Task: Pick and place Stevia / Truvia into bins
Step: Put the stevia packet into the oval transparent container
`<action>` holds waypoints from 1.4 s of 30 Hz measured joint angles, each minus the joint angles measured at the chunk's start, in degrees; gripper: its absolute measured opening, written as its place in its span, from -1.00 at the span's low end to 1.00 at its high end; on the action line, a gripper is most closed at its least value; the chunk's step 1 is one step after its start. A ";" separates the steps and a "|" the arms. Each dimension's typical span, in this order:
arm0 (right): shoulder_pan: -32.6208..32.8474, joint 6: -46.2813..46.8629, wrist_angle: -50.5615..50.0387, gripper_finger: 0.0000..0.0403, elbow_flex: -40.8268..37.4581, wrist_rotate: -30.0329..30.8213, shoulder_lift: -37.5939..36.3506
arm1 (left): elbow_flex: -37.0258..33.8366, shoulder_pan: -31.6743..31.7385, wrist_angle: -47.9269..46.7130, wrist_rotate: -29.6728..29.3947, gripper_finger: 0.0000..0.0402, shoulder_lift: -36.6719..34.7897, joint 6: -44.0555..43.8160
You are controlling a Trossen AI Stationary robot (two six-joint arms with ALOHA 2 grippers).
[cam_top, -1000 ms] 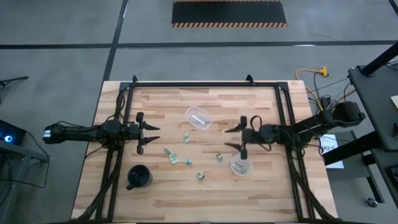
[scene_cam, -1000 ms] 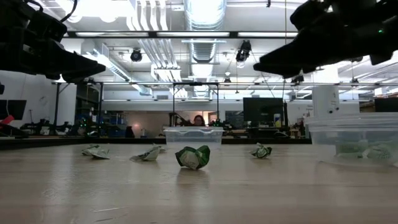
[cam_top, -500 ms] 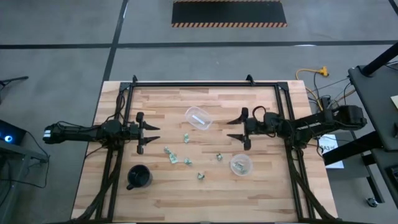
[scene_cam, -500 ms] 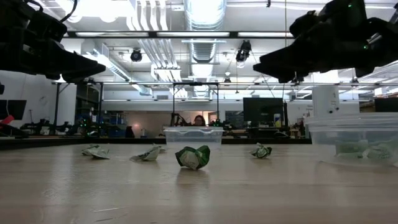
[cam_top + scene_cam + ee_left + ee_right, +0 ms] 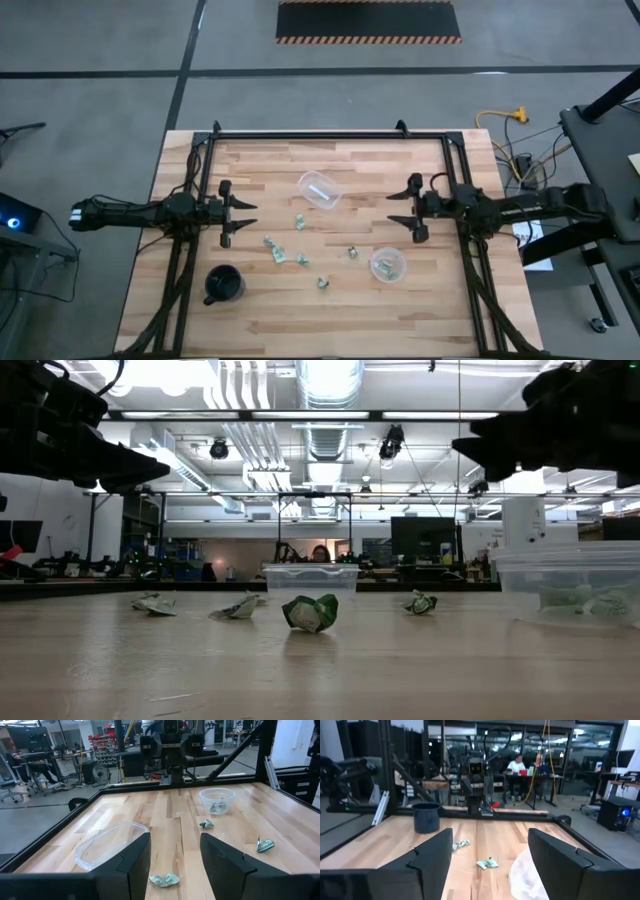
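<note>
Several small green-and-white Stevia packets [image 5: 301, 260] lie flat and scattered on the wooden table between the two arms; the low view shows some crumpled [image 5: 310, 612]. One clear cup [image 5: 387, 265] stands near the right arm with packets inside [image 5: 216, 806]. A second clear cup [image 5: 320, 190] sits farther back, something white in it. My left gripper [image 5: 243, 213] hovers open at the table's left, a packet [image 5: 164, 879] on the table ahead of its fingers. My right gripper [image 5: 393, 208] hovers open at the table's right, beyond the cup with packets, holding nothing.
A black mug [image 5: 223, 285] stands near the left front of the table. A black frame [image 5: 330, 136] runs along the table's far edge and both sides. Bare wood lies along the near edge. People sit at desks in the room beyond [image 5: 520, 765].
My right gripper has drawn back from above the cup with packets, moving toward the table's right edge and a little toward the far edge, staying open. The left arm and the packets have kept still.
</note>
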 joint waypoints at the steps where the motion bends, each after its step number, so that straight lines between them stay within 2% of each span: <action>1: 0.02 0.16 -0.37 0.25 -0.76 0.00 -1.75 | 0.00 0.00 -0.02 0.00 -0.23 0.00 0.00; 12: 0.11 0.32 -16.33 0.23 -0.69 0.00 -17.55 | 0.00 0.02 0.00 0.00 -0.23 0.00 0.00; 25: 0.11 1.59 -30.43 0.24 -0.69 0.00 -31.80 | 0.00 0.02 0.00 0.02 -0.23 0.00 0.00; 42: 0.11 2.27 -41.50 0.25 -0.67 0.42 -44.46 | 0.00 0.01 0.00 0.02 -0.23 0.00 0.00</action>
